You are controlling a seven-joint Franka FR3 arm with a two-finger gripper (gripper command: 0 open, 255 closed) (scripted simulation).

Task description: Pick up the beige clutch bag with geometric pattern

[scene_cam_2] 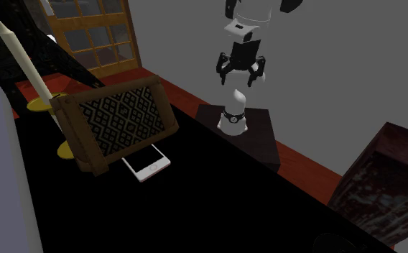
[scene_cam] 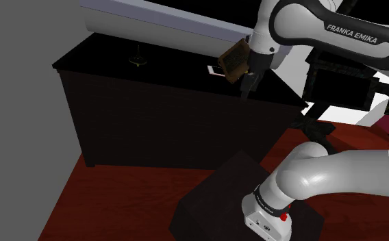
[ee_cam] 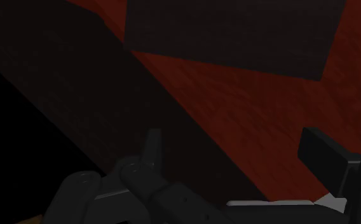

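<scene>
**Shoulder view.** The clutch bag (scene_cam: 233,60) stands tilted on the black top of a dark cabinet (scene_cam: 152,123), near that top's right end in this view. A white phone (scene_cam: 215,70) lies just beside it. What the bag holds cannot be told. The black gripper (scene_cam: 249,81) hangs just to the right of the bag, at the cabinet's edge, and whether it touches the bag cannot be told here. The white arm (scene_cam: 337,31) reaches in from the upper right. Its stand (scene_cam: 220,198) sits on a red-brown floor (scene_cam: 118,198).

**Second exterior view.** The bag (scene_cam_2: 120,122) has a brown frame and a dark-and-beige diamond pattern. It stands on its long edge on the black top, leaning back. The phone (scene_cam_2: 146,164) lies flat at its foot. 1 white candle (scene_cam_2: 23,61) rises from a gold holder (scene_cam_2: 41,106) near the bag.

**Wrist view.** The 2 fingers (ee_cam: 150,149) of the gripper (ee_cam: 230,137) stand well apart with nothing clasped between them. Beyond them are the cabinet's dark side and the floor.
</scene>
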